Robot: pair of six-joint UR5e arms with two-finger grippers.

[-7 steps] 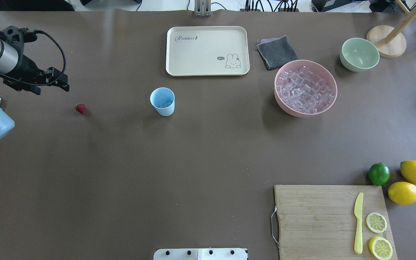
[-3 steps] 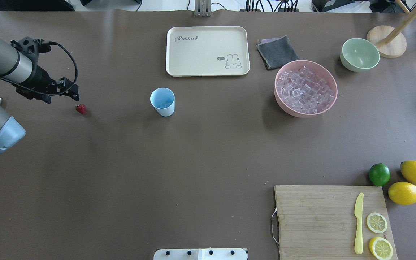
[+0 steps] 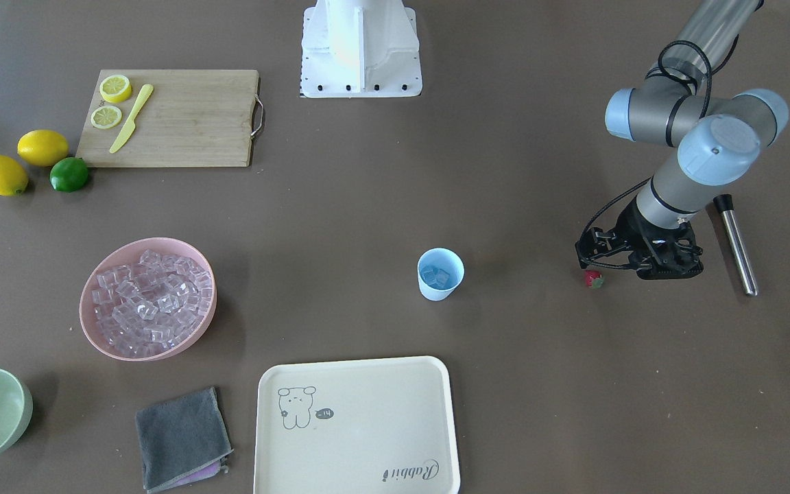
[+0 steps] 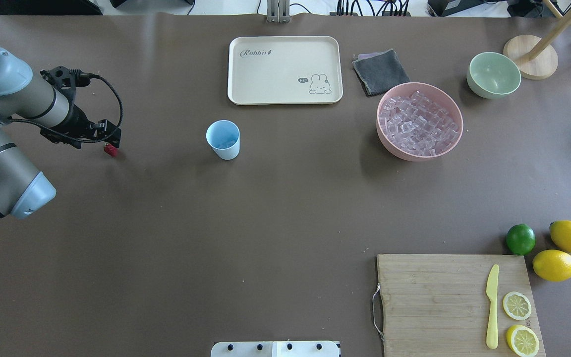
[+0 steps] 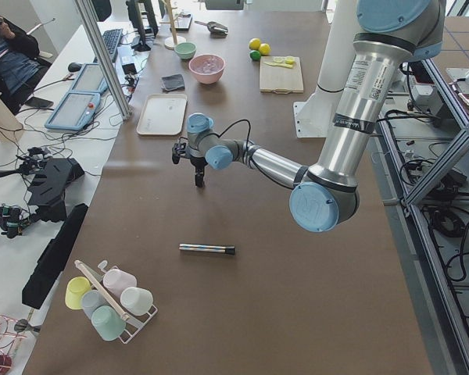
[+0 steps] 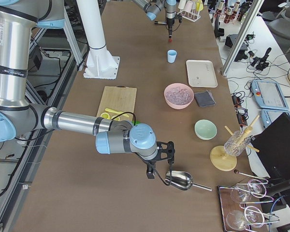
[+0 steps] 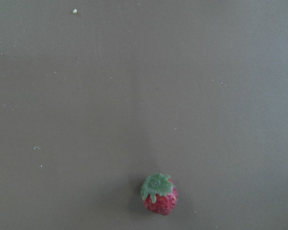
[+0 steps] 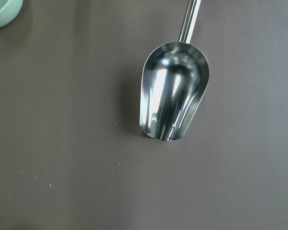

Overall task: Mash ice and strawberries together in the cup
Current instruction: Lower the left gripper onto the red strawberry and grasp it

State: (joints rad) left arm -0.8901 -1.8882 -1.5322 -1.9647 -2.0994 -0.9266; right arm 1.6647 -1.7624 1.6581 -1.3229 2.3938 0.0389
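Note:
The strawberry (image 4: 111, 150) lies on the brown table left of the cup, and it shows low in the left wrist view (image 7: 159, 196). My left gripper (image 4: 112, 138) hovers close over it and looks open, with nothing held. The pale blue cup (image 4: 223, 140) stands upright and holds a few cubes of ice (image 3: 436, 276). Much more ice (image 4: 418, 124) fills the pink bowl (image 4: 456, 136). My right gripper (image 6: 152, 171) hangs over a metal scoop (image 8: 173, 91) off to the right. It is open.
A cream tray (image 4: 284, 69) lies behind the cup, with a grey cloth (image 4: 380, 72) and a green bowl (image 4: 493, 74) to its right. A cutting board (image 4: 434, 302) with a knife and lemon halves, whole lemons and a lime sit front right. A metal rod (image 3: 738, 243) lies beside the left arm.
My left arm has come down and a little to the right, bringing its gripper from just left of the strawberry to just over it. My right gripper has also moved a little sideways. Nothing else has moved.

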